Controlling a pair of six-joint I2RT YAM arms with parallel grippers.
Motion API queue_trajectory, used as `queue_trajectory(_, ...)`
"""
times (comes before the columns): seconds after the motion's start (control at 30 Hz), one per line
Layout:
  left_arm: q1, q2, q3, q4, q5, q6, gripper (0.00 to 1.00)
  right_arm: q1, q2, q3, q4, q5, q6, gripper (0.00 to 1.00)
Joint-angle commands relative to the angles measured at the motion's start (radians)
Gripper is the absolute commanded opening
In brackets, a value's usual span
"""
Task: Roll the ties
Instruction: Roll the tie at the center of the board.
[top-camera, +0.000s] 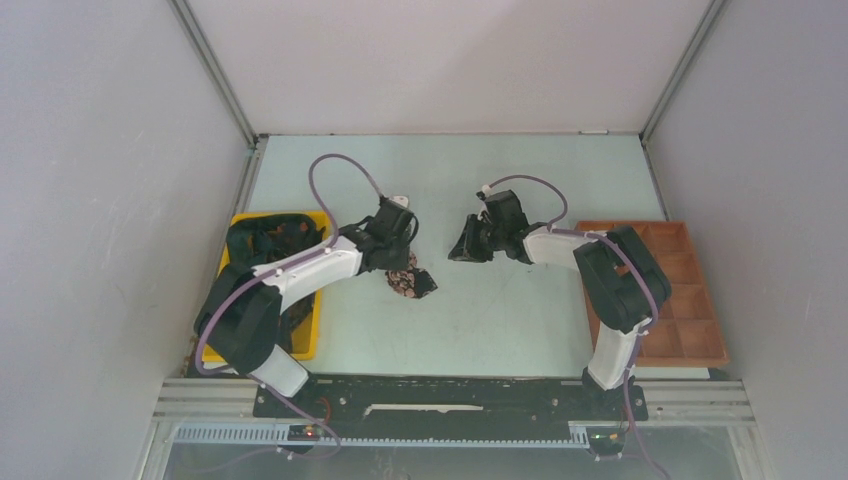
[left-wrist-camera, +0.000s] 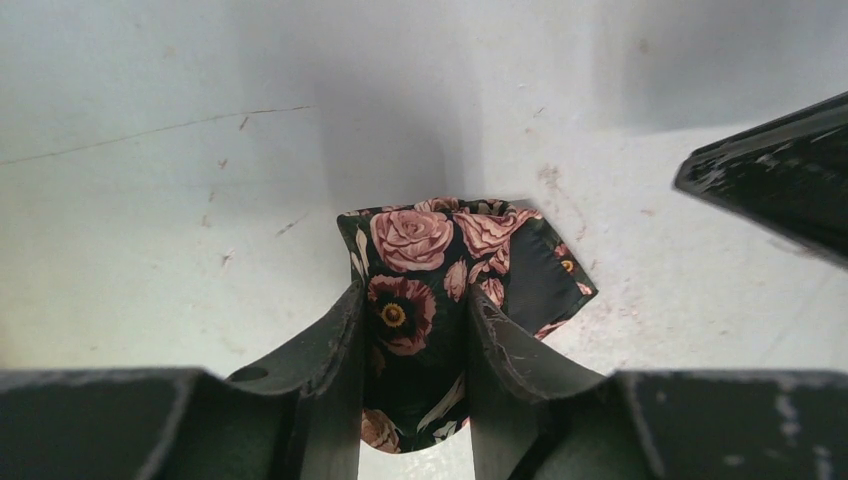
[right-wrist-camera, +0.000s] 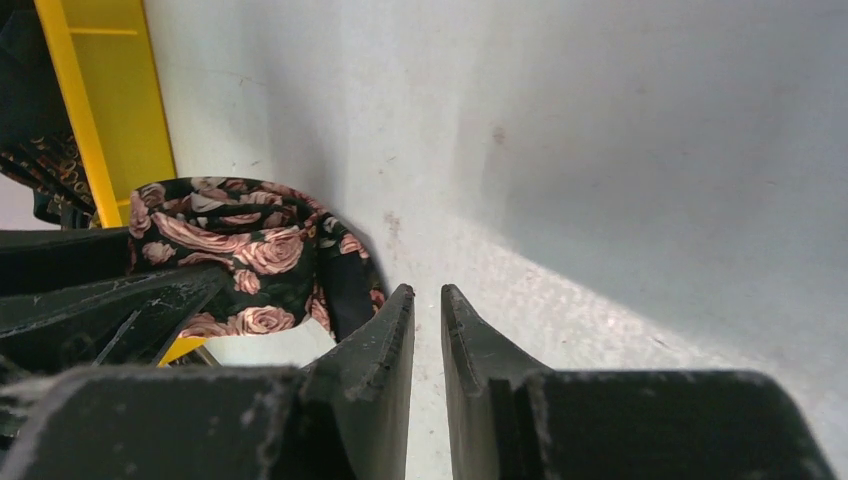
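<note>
Black fabric w/ pink roses, coiled up: that's the rolled tie (top-camera: 410, 282). It sits on the table (top-camera: 500, 330) approx. mid-width, at the L arm's tip.

Top view: L gripper (top-camera: 405, 268) is down on the roll. R gripper (top-camera: 466, 248) hangs near but apart from it, fingers aimed its way. Yellow bin (top-camera: 312, 335) at left holds more ties (top-camera: 268, 240) in a heap, unrolled as far as I can tell. Brown compartment tray (top-camera: 680, 357) sits at right. So prob. one tie is coiled, the heap is left to do, and this roll isn't put anywhere yet.

L wrist view: both fingers (left-wrist-camera: 335, 345) press the roll's sides, w/ fabric filling the gap btw them. That claw is clamped on the rolled tie. A dark pointed flap sticks out to the view's right, toward the R gripper's tip at the frame edge. Coil looks loose, not tidy.

R wrist view: claw is narrow, just a thin slit, w/ nothing in it. The roll shows as a ring w/ its layers open to the top, so its axis is prob. roughly upright and it rests on an edge. The strip's own long axis is wound in. Can't tell where the narrow end sits.
</note>
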Motion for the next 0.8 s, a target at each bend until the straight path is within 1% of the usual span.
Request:
queue_trajectory(0.0,-0.053,0.058,0.124,-0.203,-0.163,0.077,0.38,-0.019,-0.053,-0.014,0.028,0.001,0.004,0.19)
queue_trajectory(0.23,-0.134,0.128,0.230,-0.332,-0.277,0.110,0.40,-0.028,-0.058,-0.022,0.024,0.008,0.008,0.19)
queue_trajectory(0.5,-0.216,0.179,0.285,-0.418,-0.386,0.149,0.42,-0.032,-0.054,-0.022,0.016,0.015,0.008,0.19)
queue_trajectory(0.63,-0.240,0.191,0.277,-0.415,-0.409,0.159,0.42,-0.033,-0.050,-0.022,0.014,0.015,0.008,0.19)
queue_trajectory(0.77,-0.243,0.161,0.207,-0.367,-0.405,0.159,0.42,-0.035,-0.047,-0.022,0.011,0.018,0.006,0.19)
